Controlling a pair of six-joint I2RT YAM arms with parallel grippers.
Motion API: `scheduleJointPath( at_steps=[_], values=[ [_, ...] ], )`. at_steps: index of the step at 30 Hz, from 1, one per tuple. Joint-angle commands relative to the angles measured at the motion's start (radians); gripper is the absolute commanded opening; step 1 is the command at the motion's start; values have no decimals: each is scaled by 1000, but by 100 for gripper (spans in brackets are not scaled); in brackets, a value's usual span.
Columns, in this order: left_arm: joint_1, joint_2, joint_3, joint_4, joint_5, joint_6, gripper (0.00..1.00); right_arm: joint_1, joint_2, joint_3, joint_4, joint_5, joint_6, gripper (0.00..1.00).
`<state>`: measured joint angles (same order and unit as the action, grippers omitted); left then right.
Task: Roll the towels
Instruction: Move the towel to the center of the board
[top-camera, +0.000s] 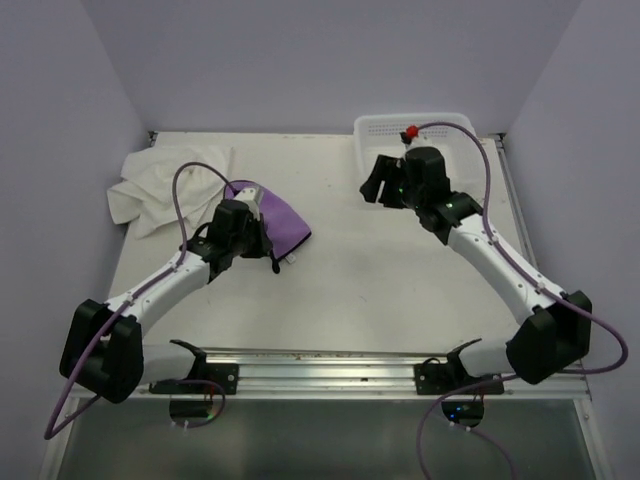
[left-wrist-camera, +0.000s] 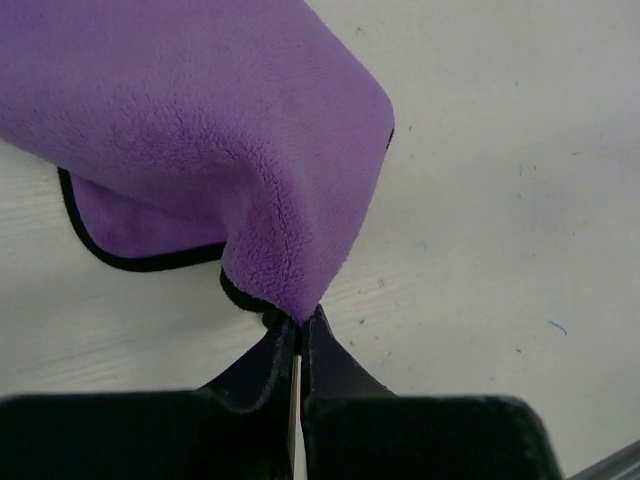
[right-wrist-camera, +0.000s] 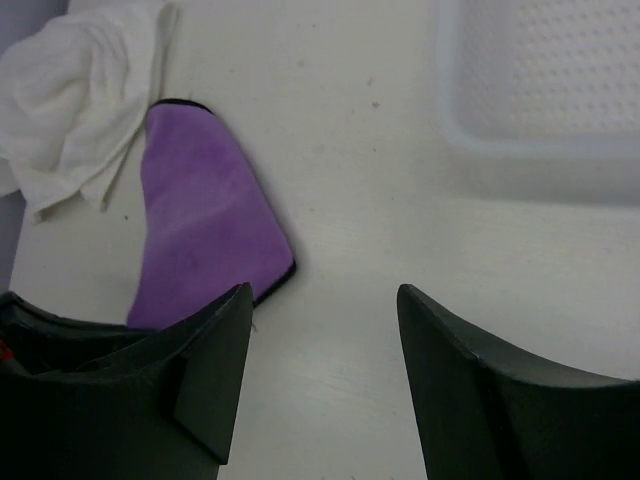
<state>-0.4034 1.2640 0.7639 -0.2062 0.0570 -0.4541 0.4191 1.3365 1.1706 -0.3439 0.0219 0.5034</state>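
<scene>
1. Left fingers (left-wrist-camera: 335, 375): clenched on a dark-edged corner of the purple towel (left-wrist-camera: 200, 100), which is lifted off the desk (left-wrist-camera: 500, 200) at that corner.
2. Purple towel: folded over on itself, left of the desk's centre. The rest of it lies on the surface, just beside the white towel (top-camera: 160, 190).
3. White towel: a crumpled heap at the desk's far left corner.
4. Right fingers (right-wrist-camera: 215, 370): spread apart and grasping nothing, above bare desk near the basket (top-camera: 380, 128).
5. Basket: white and perforated, at the far edge, right of centre.
</scene>
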Motion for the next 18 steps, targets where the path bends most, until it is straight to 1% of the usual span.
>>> scheduleJointPath(
  at_steps=[1,2,3,4,5,6,8,9,13,18],
  values=[
    [-43,-58,-20,62,67,-2,0,41,140,187,0,56,-36,63],
    [-57,-69,-24,60,70,3,0,44,235,225,-4,56,-35,61],
    [-72,-75,-25,54,72,9,0,55,280,315,-10,64,-39,59],
    [-102,-81,-15,36,67,24,0,60,338,364,-39,64,-48,57],
    [-116,-84,-11,28,60,29,0,66,437,417,-56,64,-54,56],
    [-132,-87,-8,24,50,40,0,78,496,516,-90,67,-63,55],
    [-163,-103,-3,14,46,48,0,90,585,605,-119,79,-75,55],
    [-172,-107,-5,14,40,57,0,96,666,674,-128,79,-75,55],
    [-192,-114,0,7,36,74,0,104,812,819,-179,90,-66,55],
    [-204,-117,0,7,66,75,0,109,935,986,-254,182,-71,61]
  ],
)
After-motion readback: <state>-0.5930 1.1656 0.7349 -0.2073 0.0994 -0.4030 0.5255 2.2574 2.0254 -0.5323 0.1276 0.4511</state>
